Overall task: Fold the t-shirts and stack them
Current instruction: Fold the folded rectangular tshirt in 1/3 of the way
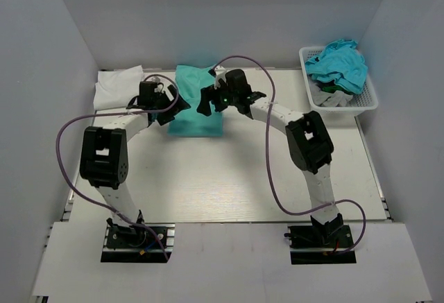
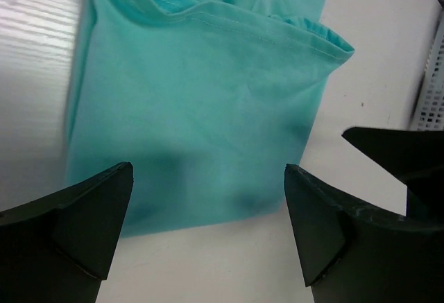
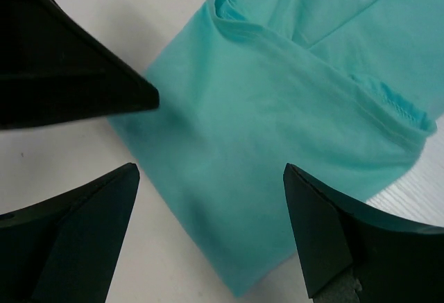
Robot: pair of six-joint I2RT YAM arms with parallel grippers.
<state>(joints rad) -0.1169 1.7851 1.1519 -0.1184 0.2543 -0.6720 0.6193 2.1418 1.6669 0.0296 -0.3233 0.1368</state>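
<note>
A mint sea-green t-shirt (image 1: pixel 196 109) lies folded into a rectangle at the back middle of the table. Both grippers hover over its near part, with nothing between their fingers. My left gripper (image 1: pixel 171 109) stands open at the shirt's left edge, and the folded cloth (image 2: pixel 208 102) lies just beyond its fingertips (image 2: pixel 114 199). My right gripper (image 1: pixel 207 102) stands open over the shirt's right half, above a folded corner (image 3: pixel 277 150). A white t-shirt (image 1: pixel 118 85) lies at the back left. Turquoise-blue t-shirts (image 1: pixel 338 62) are heaped in the basket.
A white lattice basket (image 1: pixel 361 102) stands at the back right, and its wall (image 2: pixel 434 88) shows at the edge of the left wrist view. The two grippers are close together; each one's finger shows in the other's wrist view. Grey walls enclose the table.
</note>
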